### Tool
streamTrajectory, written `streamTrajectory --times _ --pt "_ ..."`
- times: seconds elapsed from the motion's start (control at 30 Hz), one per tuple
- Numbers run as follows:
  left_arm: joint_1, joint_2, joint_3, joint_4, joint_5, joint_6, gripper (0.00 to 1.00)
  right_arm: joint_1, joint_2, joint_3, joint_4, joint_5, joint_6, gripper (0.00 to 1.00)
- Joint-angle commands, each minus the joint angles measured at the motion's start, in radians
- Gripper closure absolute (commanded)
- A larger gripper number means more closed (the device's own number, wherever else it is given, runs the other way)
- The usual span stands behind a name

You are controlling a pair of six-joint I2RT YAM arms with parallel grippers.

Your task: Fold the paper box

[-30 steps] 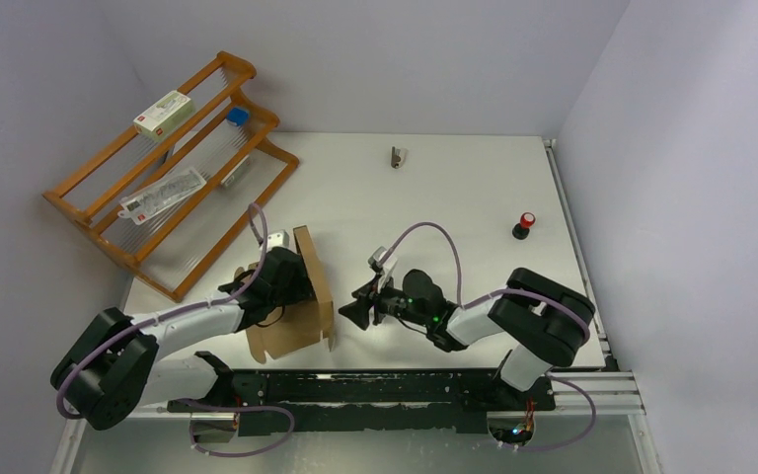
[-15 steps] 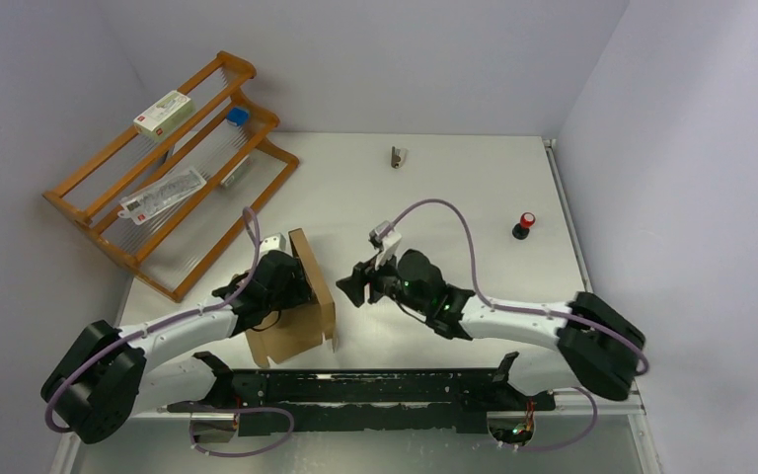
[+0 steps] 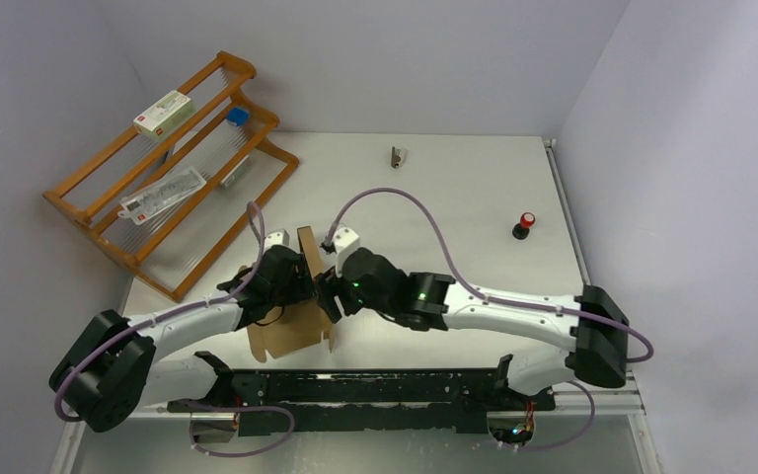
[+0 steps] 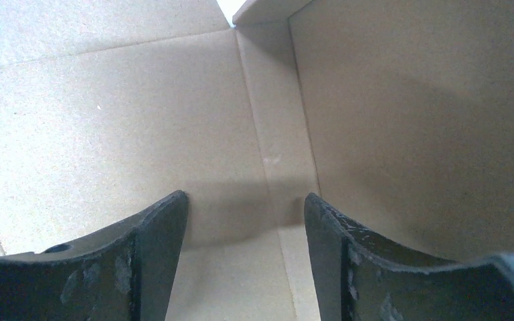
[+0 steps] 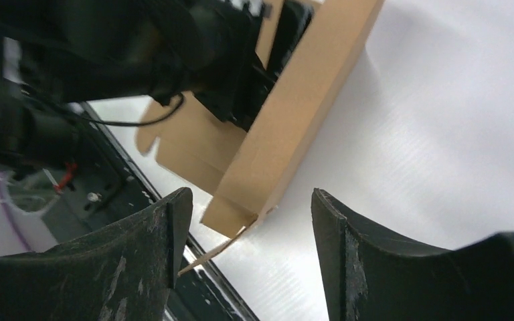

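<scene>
Wooden rack (image 3: 173, 163) stood at the far left of the table (image 3: 454, 197). It held a white carton (image 3: 164, 113) with red print on its top tier, and lower down a small blue item (image 3: 238, 116) and a flat packet (image 3: 163, 195).

Nearer and to the right, the left gripper (image 3: 301, 281) reached into the paper box (image 3: 286, 336). The box sat on the near-left part of the table, just beyond the arms' base rail. Part of the brown cardboard lay flat, and one long panel stood upright on its right side. In the left wrist view the left gripper (image 4: 244, 207) had its fingers spread wide with nothing pinched between them. They faced the inner crease where the box's (image 4: 107, 120) floor met the raised wall. Whether the tips touched the cardboard could not be told from so close.

Raised above that upright panel was the right gripper (image 3: 328, 291), clear of it. From its wrist camera the right gripper (image 5: 247, 200) was likewise wide open and held nothing, and the near corner of the standing wall (image 5: 301, 114) sat between its fingers, ahead of the tips.

Farther right, a small grey clip (image 3: 398, 156) lay at the far edge, and a red-capped knob (image 3: 525, 224) stood near the right edge.
</scene>
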Motion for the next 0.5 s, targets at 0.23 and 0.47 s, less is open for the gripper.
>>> streamTrajectory --times 0.23,0.47 --pt "0.048 -0.047 -0.009 -0.032 0.033 0.005 0.28 0.018 0.175 0.148 -0.201 0.098 0.023 0.31" --pt "0.134 -0.123 -0.033 -0.049 0.110 0.008 0.26 -0.003 0.215 0.183 -0.214 0.092 -0.130 0.42"
